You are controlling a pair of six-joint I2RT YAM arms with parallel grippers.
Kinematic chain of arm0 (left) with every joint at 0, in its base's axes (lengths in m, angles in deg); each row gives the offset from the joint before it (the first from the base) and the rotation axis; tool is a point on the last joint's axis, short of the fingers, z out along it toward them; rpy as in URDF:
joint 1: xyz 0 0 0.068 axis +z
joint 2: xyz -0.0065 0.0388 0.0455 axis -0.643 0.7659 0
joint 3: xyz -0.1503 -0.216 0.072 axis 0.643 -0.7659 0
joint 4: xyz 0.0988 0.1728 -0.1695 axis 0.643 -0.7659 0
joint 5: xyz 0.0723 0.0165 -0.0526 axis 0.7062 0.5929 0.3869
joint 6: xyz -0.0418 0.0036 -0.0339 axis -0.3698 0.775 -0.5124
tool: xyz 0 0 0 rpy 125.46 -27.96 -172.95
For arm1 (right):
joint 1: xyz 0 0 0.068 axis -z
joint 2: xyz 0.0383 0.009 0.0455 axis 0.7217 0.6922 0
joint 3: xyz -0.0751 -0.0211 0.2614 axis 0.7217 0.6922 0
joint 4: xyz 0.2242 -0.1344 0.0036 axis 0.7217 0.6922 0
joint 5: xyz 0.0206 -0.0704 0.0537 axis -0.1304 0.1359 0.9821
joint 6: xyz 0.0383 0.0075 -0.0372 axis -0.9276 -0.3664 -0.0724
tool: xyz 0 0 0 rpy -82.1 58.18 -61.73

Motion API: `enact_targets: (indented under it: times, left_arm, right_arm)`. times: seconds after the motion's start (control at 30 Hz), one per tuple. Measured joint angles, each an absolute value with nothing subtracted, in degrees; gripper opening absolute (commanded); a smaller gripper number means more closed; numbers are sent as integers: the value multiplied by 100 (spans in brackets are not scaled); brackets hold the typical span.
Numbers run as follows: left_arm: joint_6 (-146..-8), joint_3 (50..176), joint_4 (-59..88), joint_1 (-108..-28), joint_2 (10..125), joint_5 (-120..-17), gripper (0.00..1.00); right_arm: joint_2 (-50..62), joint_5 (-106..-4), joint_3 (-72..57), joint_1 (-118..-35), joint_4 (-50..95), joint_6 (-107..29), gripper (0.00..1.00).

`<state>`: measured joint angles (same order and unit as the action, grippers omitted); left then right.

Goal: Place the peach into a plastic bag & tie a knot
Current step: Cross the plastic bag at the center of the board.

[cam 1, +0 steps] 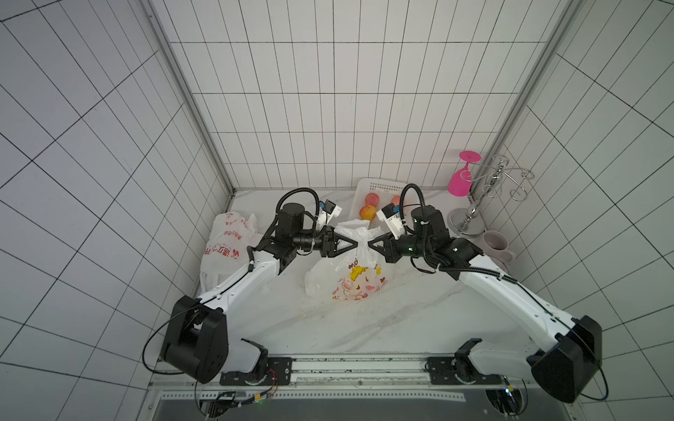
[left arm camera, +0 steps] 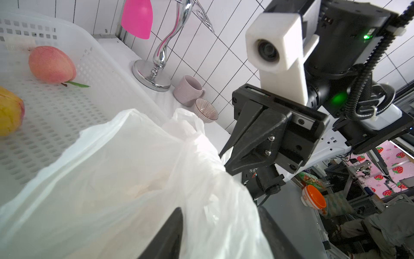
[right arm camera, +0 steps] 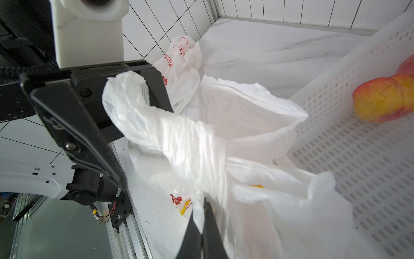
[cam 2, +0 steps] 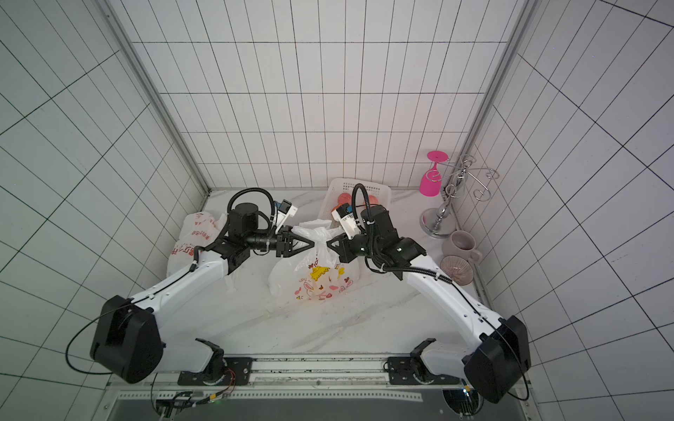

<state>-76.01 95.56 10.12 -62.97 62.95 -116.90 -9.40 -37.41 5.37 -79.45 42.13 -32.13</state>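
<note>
Two arms reach inward, forearms sloping up from the near rail and wrists turned level, so the left gripper [cam 1: 356, 242] and right gripper [cam 1: 372, 245] point tip to tip over the marble table [cam 1: 346, 328]. Squeezed between those tips is the gathered neck of the plastic bag [cam 1: 350, 277], with its cartoon-printed belly hanging below the fingers onto the table.

The left wrist view settles the left side: its fingers [left arm camera: 168, 237] are spread wide, released, with loose film lying between them. The right wrist view shows the right fingers [right arm camera: 210, 233] clenched together on a fold of the bag.

Low in the bag, under both sets of fingers, an orange shape glows through the film. That looks like the peach [cam 1: 348, 296], though it is faint.

Count them: two bags, the second bag [cam 1: 226, 237] red-lettered and crumpled behind the left gripper. Three loose peaches [cam 1: 367, 212] sit in one white basket [cam 1: 368, 184] beyond the fingertips in a top view, but the left wrist catches only two. One pink glass [cam 1: 458, 184] hangs upside down on one chrome rack [cam 1: 474, 211], with one mug [cam 1: 494, 244] beside it. One striped bowl [cam 2: 456, 269] shows clearly in a top view.
</note>
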Motion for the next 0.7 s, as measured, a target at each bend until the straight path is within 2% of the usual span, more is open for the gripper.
enact_targets:
  times: [0.4, 0.7]
  left_arm:
    - [-7494, 9814, 1040, -6459, 6612, -11174, 68]
    - [-7793, 9882, 1261, -6719, 6901, -11021, 59]
  right_arm:
    - [-887, -3629, 821, -7947, 3951, -3416, 0]
    - [-872, -3537, 891, -7947, 3752, -3510, 0]
